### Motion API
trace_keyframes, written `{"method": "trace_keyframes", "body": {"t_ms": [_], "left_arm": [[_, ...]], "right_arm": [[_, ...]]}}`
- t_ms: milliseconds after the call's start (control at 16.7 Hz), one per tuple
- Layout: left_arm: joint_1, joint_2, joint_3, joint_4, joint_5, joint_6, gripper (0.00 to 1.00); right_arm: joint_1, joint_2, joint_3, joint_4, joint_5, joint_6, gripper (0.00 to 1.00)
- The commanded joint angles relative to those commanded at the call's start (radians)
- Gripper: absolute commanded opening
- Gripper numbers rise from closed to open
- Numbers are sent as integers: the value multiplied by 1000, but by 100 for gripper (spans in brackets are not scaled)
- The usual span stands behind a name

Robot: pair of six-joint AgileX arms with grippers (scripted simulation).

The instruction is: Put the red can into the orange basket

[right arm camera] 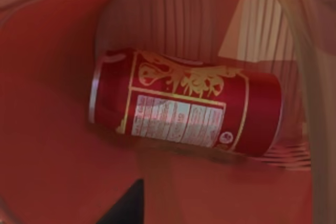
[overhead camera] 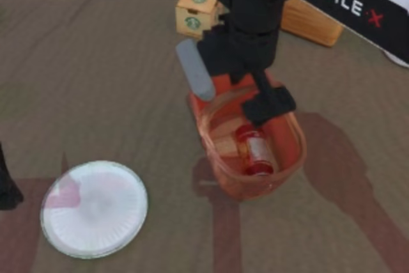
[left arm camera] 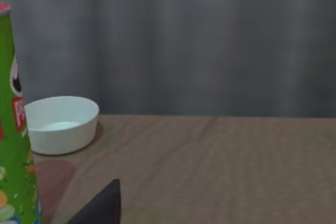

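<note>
The red can point(overhead camera: 255, 151) lies on its side on the slatted bottom of the orange basket point(overhead camera: 291, 158), right of the table's middle. My right gripper point(overhead camera: 267, 103) hangs over the basket's back part, just above the can, open and holding nothing. In the right wrist view the can point(right arm camera: 184, 111) rests free on the basket floor point(right arm camera: 47, 145), label up, and one dark fingertip point(right arm camera: 131, 203) shows apart from it. My left arm point(overhead camera: 6, 187) is parked at the table's left edge, and its wrist view shows one fingertip point(left arm camera: 107, 203) over bare table.
A white plate point(overhead camera: 94, 209) lies front left. A cardboard box point(overhead camera: 195, 11) and a wooden block point(overhead camera: 310, 20) stand behind the basket. The grey oblong camera on my right wrist is above its back left rim. The left wrist view shows a green chips tube point(left arm camera: 13, 129) and a white bowl point(left arm camera: 60, 124).
</note>
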Motion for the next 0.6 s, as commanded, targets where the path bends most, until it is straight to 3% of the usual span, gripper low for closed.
{"method": "trace_keyframes", "body": {"t_ms": [540,600], "left_arm": [[0,0,0,0,0,0,100],[0,0,0,0,0,0,100]], "right_arm": [[0,0,0,0,0,0,2],[0,0,0,0,0,0,0]]}}
